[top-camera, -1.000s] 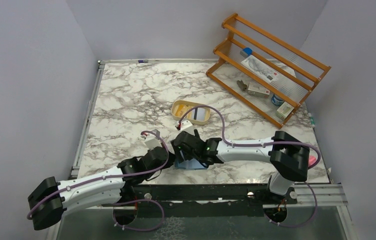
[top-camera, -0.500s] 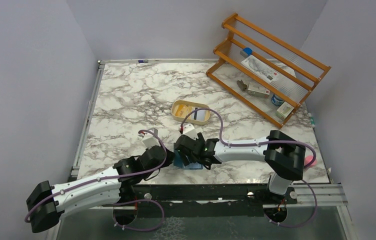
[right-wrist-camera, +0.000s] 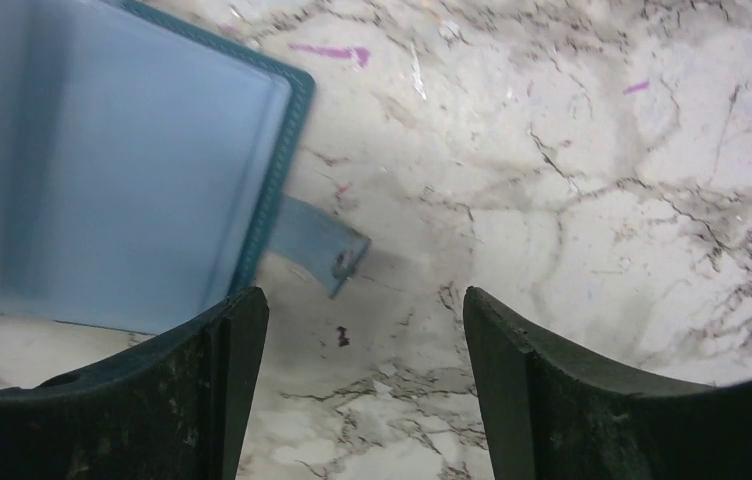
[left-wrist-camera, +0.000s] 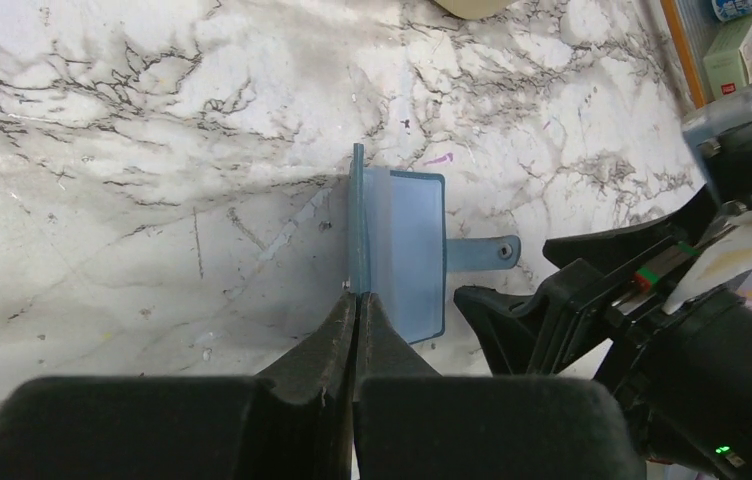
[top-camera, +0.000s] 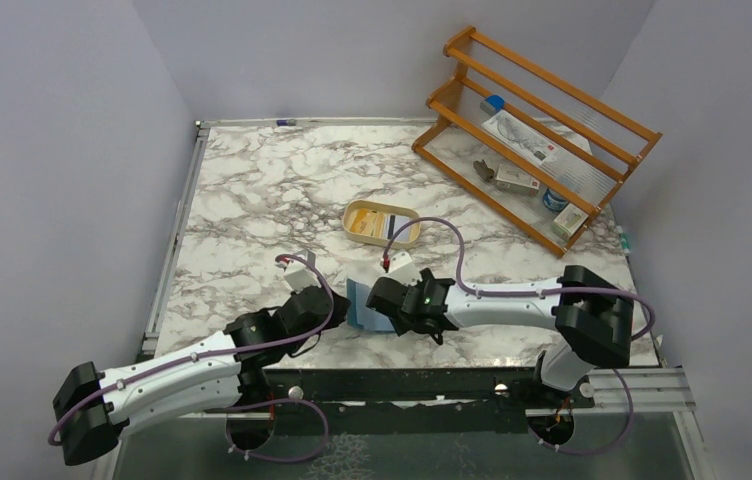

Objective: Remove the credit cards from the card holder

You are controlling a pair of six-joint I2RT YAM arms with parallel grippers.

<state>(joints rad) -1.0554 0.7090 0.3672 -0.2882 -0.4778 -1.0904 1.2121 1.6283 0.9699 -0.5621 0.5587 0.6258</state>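
Note:
The teal-blue card holder [top-camera: 357, 303] lies open near the table's front edge. In the left wrist view one cover stands on edge and the pale blue inner side [left-wrist-camera: 407, 250] lies flat, with the snap tab [left-wrist-camera: 482, 252] pointing right. My left gripper [left-wrist-camera: 355, 297] is shut on the upright cover's near edge. My right gripper [right-wrist-camera: 364, 320] is open and empty, just right of the holder [right-wrist-camera: 132, 170] and its tab [right-wrist-camera: 317, 240]. No card shows in the pockets I can see. Credit cards [top-camera: 390, 226], pale with a dark stripe and yellow-orange, lie in the tan dish [top-camera: 352, 212].
A wooden rack [top-camera: 537, 130] with small boxes and bottles leans at the back right. The black front rail [top-camera: 402, 385] runs along the near edge behind both arms. The right arm [left-wrist-camera: 652, 330] fills the right side of the left wrist view.
My right gripper has drawn back to the right off the card holder, uncovering it. The right arm's hose still crosses the dish's right end. The left gripper still holds the cover.

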